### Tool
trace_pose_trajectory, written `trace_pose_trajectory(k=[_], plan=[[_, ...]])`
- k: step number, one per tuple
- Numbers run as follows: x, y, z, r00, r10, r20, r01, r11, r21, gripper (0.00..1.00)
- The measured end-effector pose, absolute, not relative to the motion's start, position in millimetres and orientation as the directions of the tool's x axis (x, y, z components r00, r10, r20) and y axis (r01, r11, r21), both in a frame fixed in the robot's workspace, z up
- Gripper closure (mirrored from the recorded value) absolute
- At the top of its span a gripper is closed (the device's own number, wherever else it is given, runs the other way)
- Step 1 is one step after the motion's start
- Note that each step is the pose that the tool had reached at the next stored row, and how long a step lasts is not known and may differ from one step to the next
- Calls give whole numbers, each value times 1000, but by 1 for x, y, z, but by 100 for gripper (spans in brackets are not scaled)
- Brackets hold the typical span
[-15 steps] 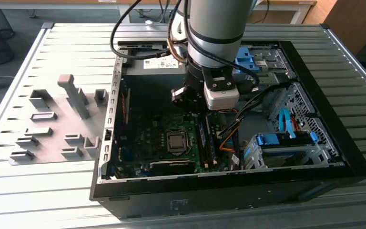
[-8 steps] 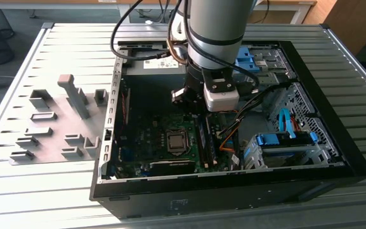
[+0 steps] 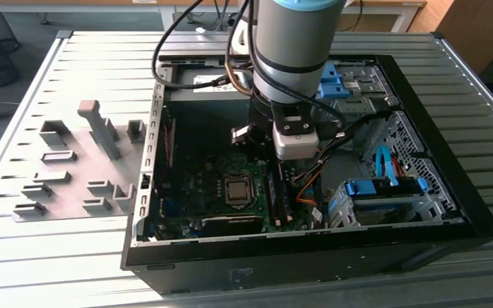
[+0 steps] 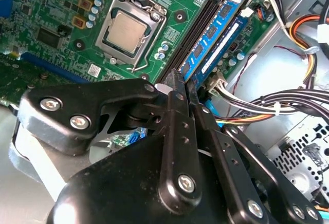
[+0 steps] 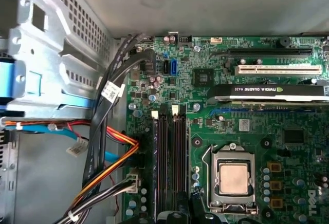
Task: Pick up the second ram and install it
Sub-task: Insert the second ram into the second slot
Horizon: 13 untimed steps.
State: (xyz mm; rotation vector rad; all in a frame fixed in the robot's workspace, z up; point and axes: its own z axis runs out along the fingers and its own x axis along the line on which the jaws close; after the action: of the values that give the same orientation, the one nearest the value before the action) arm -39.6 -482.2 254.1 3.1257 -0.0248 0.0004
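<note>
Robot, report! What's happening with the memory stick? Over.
Gripper shut, low over motherboard. Second ram upright in slot, just beyond gripper. Cables alongside, apart from it.

Blue second ram [image 4: 215, 34], seated upright in slot

White lettering along graphics card [image 5: 270, 93] edge, small printed label [image 5: 109, 91] on cable bundle [image 5: 103, 147]

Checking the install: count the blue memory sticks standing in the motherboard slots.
2, side by side in the second wrist view: the chip-faced stick, then the white-labelled stick next to the cables. The gripper hides their near ends.
</note>
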Motion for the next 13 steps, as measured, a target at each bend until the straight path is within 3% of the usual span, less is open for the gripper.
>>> trace_pose_trajectory(k=[13], plan=[[-39, -483, 253, 1000, -23, 0, -23, -1000, 16, 86]])
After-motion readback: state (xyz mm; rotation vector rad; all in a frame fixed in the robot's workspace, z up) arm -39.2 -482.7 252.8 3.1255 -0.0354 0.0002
